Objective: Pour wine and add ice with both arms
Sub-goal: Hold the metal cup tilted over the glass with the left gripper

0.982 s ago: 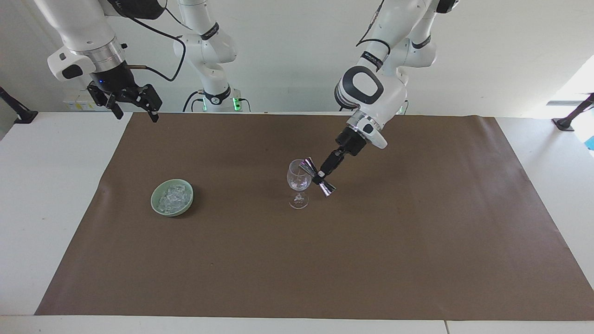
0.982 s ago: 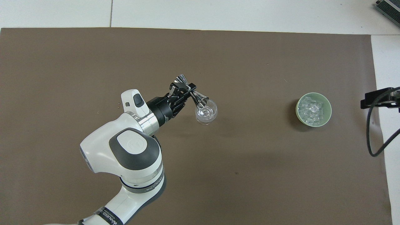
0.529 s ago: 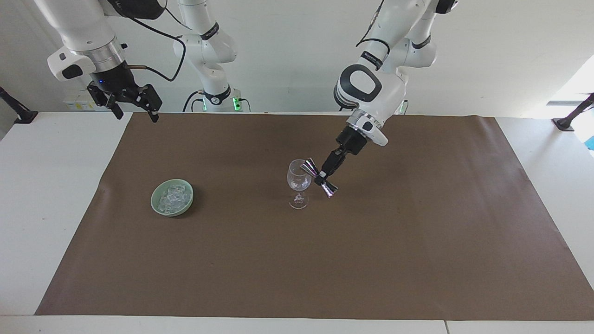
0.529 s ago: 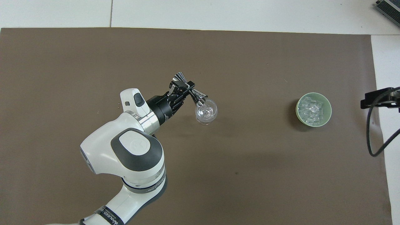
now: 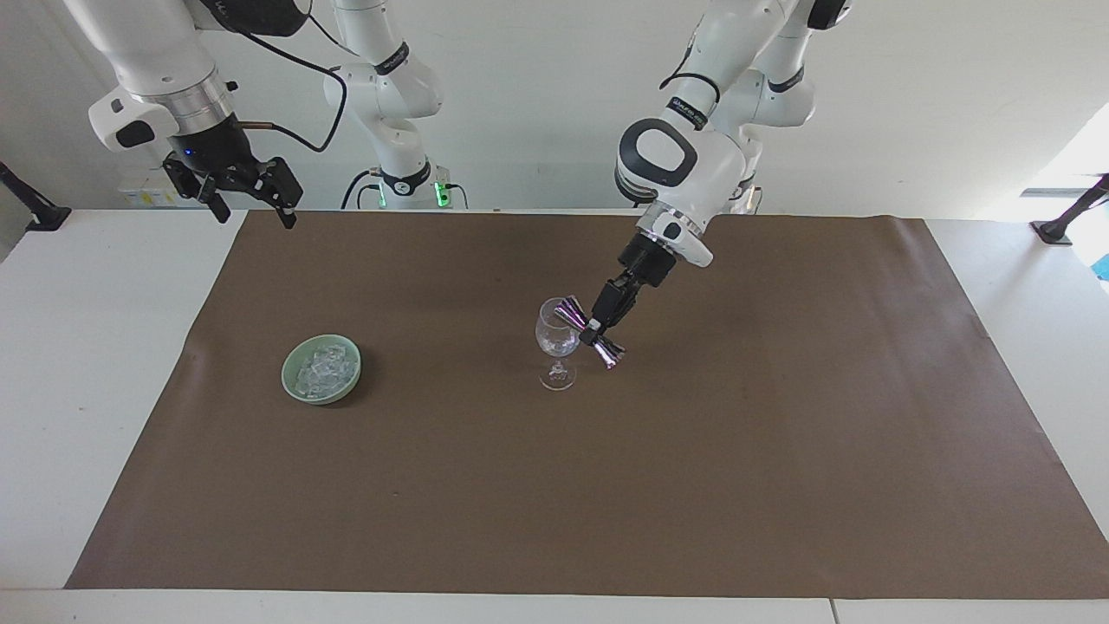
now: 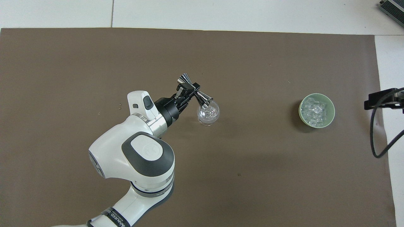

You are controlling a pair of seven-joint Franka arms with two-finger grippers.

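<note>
We log the scene across the facing view from the right arm's end of the table to the left arm's end.

Right gripper (image 5: 252, 201): hangs in the air over the table edge at its own end, holding nothing; its fingers look spread apart. This arm waits.

One green bowl (image 5: 321, 369) stands on the brown mat (image 5: 780, 451), toward the right arm's end. The ice (image 5: 324, 366) lies heaped in it, all cubes in the bowl as far as we can tell; too many and too small to count singly.

One wine glass (image 5: 557, 342) stands upright near the middle of the mat, well apart from the bowl.

Left gripper (image 5: 596, 330): closed around the waist of one metal measuring cup (image 5: 589, 331), tilted, its upper mouth at the glass rim. Since a second ago the left arm has drawn slightly toward the glass and the cup has shifted with it; the tilt is kept. The glass and bowl have not moved.

We judge the pour to be in progress or near its end. We cannot tell whether liquid is flowing. The ice step is not yet begun.

Count: two arms, one glass, one measuring cup, one bowl, one heap of ice.
</note>
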